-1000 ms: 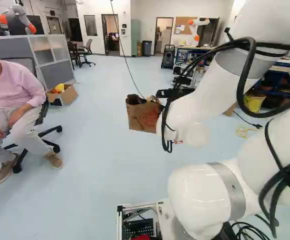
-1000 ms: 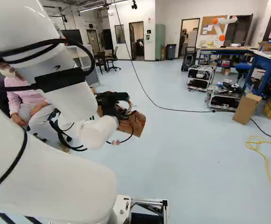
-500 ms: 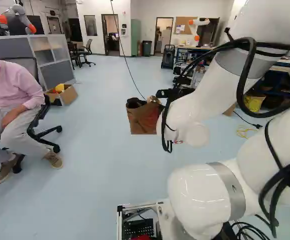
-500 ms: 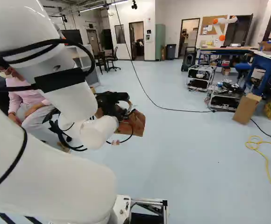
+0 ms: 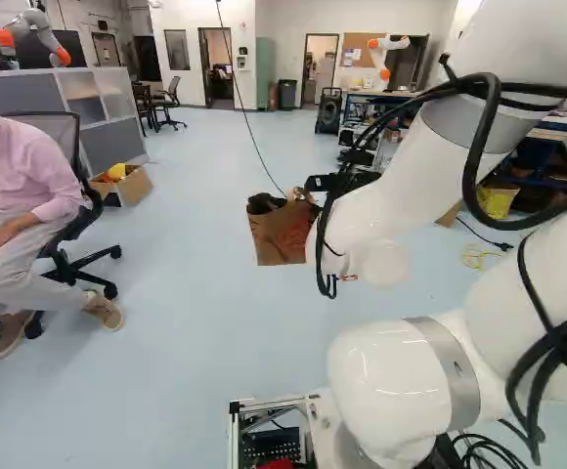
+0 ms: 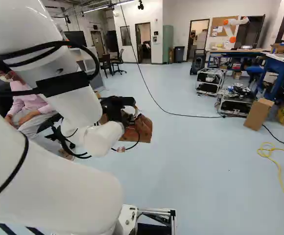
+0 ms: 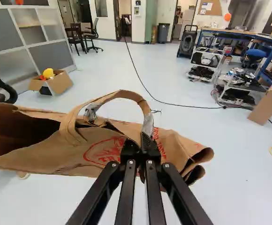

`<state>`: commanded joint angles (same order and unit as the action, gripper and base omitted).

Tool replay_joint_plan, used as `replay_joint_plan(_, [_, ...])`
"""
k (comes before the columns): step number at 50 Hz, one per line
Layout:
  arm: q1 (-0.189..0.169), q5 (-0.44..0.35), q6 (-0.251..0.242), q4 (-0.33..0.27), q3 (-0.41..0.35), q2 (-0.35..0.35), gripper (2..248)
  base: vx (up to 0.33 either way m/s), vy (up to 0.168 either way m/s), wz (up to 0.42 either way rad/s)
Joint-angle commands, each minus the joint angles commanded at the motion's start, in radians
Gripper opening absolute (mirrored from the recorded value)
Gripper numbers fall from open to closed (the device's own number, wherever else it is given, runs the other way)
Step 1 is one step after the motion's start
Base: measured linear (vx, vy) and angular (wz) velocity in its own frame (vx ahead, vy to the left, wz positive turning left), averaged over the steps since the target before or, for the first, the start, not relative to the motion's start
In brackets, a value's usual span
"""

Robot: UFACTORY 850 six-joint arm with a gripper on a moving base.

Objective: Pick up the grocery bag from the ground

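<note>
Brown paper, and the hand has it! The fingers are nearly together, pinched on the bag by its handle, down at one silvery, patched end of the loop. The bag is just ahead of the wrist, and in the left base view it shows beside the arm, apparently hanging over the floor; from here I can't swear its lowest edge is clear.

So this is the hold, with no lift under way by my reading. Here's how to play it: keep the squeeze firm, go straight up, no jerk. The pinch is off to one end, so paper could tear at that patch, or the whole bag could twist and swing. Let any sway die out before driving off, and keep high over the black cord.

Now the containers. The bag's mouth gapes, dark inside; contents can't be made out, though its slack, folded sides suggest a light load. Over by the partition, an open carton on the floor shows something yellow poking up. And across the floor, carts loaded with jumbled gear, a cardboard box beside them.
</note>
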<state>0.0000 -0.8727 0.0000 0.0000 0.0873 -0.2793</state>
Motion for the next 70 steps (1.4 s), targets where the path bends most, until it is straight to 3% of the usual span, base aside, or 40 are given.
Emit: replay_joint_plan(70, [0.0,0.0,0.0,0.0,0.0,0.0,25,0.0,0.0,0.0])
